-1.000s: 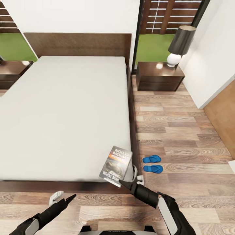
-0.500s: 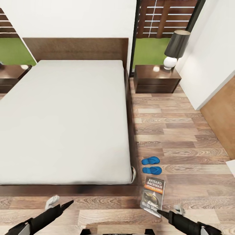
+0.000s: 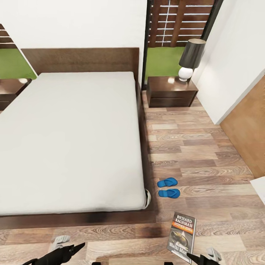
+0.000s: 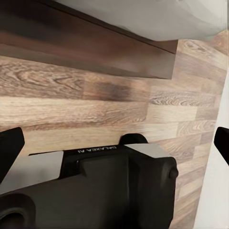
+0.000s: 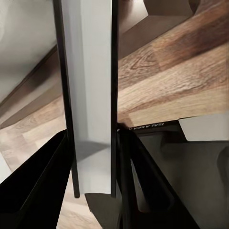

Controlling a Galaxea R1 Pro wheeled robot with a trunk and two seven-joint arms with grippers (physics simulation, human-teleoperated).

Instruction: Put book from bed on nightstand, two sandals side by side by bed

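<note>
A: Wood planks cover the floor (image 3: 206,147) of the bedroom (image 3: 73,22), and white walls are seen all around. What is seen on that floor?

B: Two blue sandals (image 3: 168,187) are laid side by side on the planks, just beside the foot corner of the bed (image 3: 73,140). They are close to each other, and both are close to the dark bed frame.

A: Where is the book (image 3: 182,236) kept?

B: It is held up over the floor, past the foot of the bed and near the sandals. It is gripped at its lower edge by the right hand (image 3: 200,257). In the right wrist view the book (image 5: 89,95) is seen edge-on, and it is pinched between the two black fingers (image 5: 38,181).

A: What is done by the left hand (image 3: 68,246)?

B: Nothing is held by it. It is kept low over the floor by the foot of the bed. In the left wrist view its finger tips (image 4: 9,148) are seen wide apart, so it is open.

A: What else is seen?

B: A nightstand (image 3: 171,92) is set by the head of the bed, under the tall window (image 3: 176,22). A lamp (image 3: 189,59) with a dark shade is stood on it. Part of a second nightstand (image 3: 11,90) is seen on the other side of the bed. The grey mattress is bare.
</note>
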